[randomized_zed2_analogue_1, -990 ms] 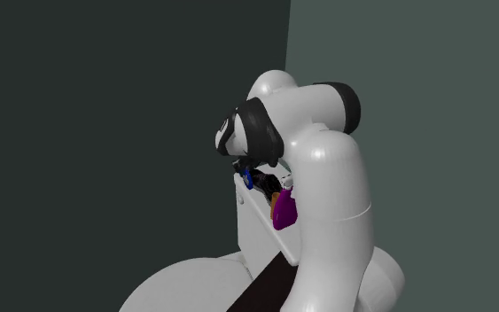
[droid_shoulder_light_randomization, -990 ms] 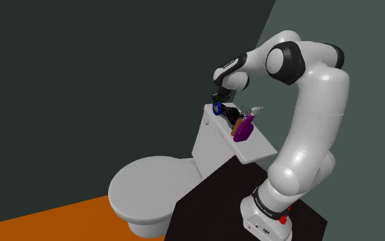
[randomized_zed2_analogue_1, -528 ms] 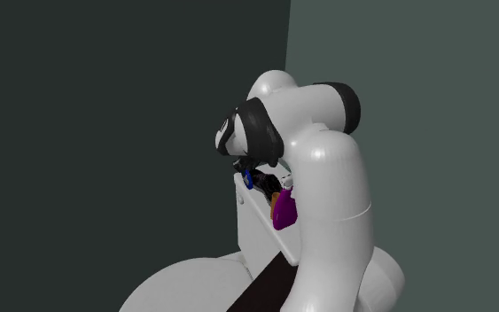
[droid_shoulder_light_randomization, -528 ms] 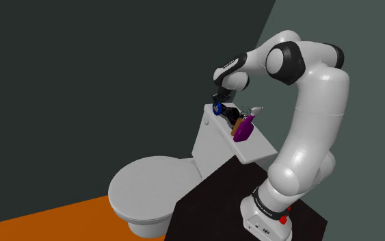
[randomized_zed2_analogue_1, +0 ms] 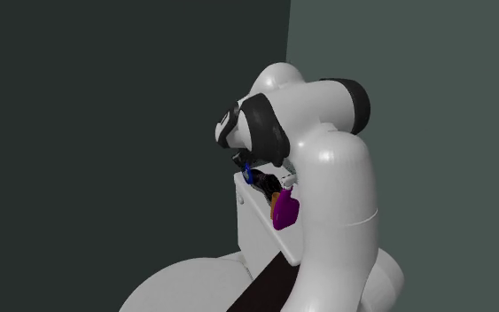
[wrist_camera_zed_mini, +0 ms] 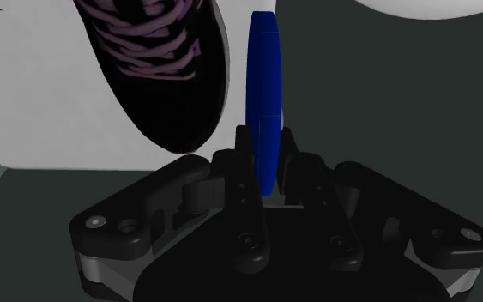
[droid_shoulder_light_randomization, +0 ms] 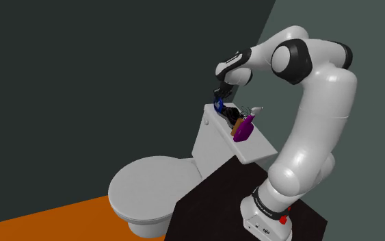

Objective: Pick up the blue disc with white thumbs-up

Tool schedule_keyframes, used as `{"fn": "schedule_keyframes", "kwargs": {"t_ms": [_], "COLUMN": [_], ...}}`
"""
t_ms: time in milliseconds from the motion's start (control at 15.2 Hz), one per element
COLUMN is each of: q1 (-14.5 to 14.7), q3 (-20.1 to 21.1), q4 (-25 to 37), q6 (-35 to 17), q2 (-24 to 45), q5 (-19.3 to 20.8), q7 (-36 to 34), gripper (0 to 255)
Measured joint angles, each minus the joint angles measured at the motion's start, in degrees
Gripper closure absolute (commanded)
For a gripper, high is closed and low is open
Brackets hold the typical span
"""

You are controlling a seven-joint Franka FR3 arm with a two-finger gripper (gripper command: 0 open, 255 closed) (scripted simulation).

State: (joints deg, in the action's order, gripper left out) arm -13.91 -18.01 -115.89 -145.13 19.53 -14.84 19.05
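Beside the gripper point(wrist_camera_zed_mini: 265, 144) we see a black shoe point(wrist_camera_zed_mini: 158, 69) with purple laces, lying on the white toilet tank point(droid_shoulder_light_randomization: 213, 140). The fingers point(wrist_camera_zed_mini: 242, 163) are drawn nearly together and clasp the blue disc point(wrist_camera_zed_mini: 263, 86) between them. It stands edge-on, a thin deep-blue rim, its faces hidden.

This is a bathroom. A white toilet point(droid_shoulder_light_randomization: 146, 192) with its lid down stands in a corner, where a dark wall point(droid_shoulder_light_randomization: 81, 82) and a paler grey-green wall point(droid_shoulder_light_randomization: 362, 20) meet behind it. An orange floor point(droid_shoulder_light_randomization: 33, 219) spreads beneath the toilet. A purple bottle point(droid_shoulder_light_randomization: 242, 130) sits on top of the toilet's tank point(droid_shoulder_light_randomization: 211, 144).
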Motion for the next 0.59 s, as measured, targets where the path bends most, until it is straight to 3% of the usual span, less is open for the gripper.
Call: {"fn": "schedule_keyframes", "kwargs": {"t_ms": [594], "q1": [0.92], "q3": [-1.33], "q4": [1.47], "q6": [5.32], "q2": [-4.14], "q5": [2.85], "q7": [-2.15], "gripper": [255]}}
